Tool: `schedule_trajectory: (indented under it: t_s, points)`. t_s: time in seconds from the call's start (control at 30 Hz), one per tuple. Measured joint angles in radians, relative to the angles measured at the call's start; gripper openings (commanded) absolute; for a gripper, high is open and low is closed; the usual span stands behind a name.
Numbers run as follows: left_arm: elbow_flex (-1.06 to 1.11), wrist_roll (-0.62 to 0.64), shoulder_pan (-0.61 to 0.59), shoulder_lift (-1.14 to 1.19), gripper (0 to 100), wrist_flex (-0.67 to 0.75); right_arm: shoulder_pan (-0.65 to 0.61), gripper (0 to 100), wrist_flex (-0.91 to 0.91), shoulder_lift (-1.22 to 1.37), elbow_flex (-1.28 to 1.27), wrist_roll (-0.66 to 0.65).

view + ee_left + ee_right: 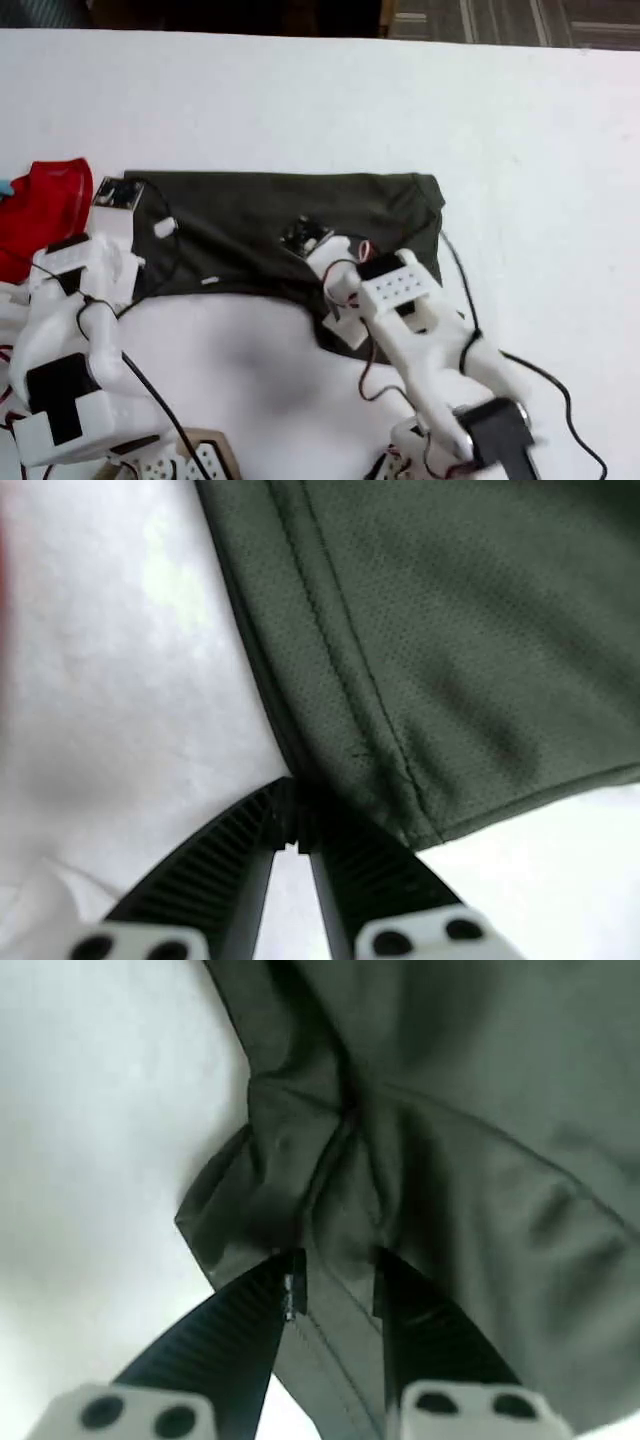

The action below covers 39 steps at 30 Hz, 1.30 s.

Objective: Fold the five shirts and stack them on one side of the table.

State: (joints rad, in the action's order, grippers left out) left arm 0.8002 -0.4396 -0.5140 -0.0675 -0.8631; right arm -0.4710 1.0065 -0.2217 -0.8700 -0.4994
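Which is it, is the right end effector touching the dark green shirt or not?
Touching. The right wrist view shows a bunched fold of the dark green shirt under the parted fingers of the right end effector.

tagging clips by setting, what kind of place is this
Probably a robotics lab or test bench, not a home laundry: two white robot arms with bare wiring stand at a plain white table, with a dark green shirt spread out and a red shirt beside it.
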Motion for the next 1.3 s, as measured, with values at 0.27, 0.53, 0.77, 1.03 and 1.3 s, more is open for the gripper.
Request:
schedule_trajectory:
  t_s: [0.27,0.53,0.77,1.03,1.3]
  points:
    - [0.000,0.000,0.000,0.000,3,0.000,0.037,1.1,-0.005,0.103,0.071,0.002]
    - [0.000,0.000,0.000,0.000,3,0.000,0.048,1.9,-0.002,0.097,0.092,0.002]
    - [0.000,0.000,0.000,0.000,3,0.000,0.046,1.9,0.087,-0.097,0.092,0.002]
    - [0.000,0.000,0.000,0.000,3,0.000,0.043,1.9,0.193,-0.166,0.092,-0.002]
    - [0.000,0.005,0.000,0.000,3,0.000,-0.031,1.9,0.239,-0.175,0.078,0.000]
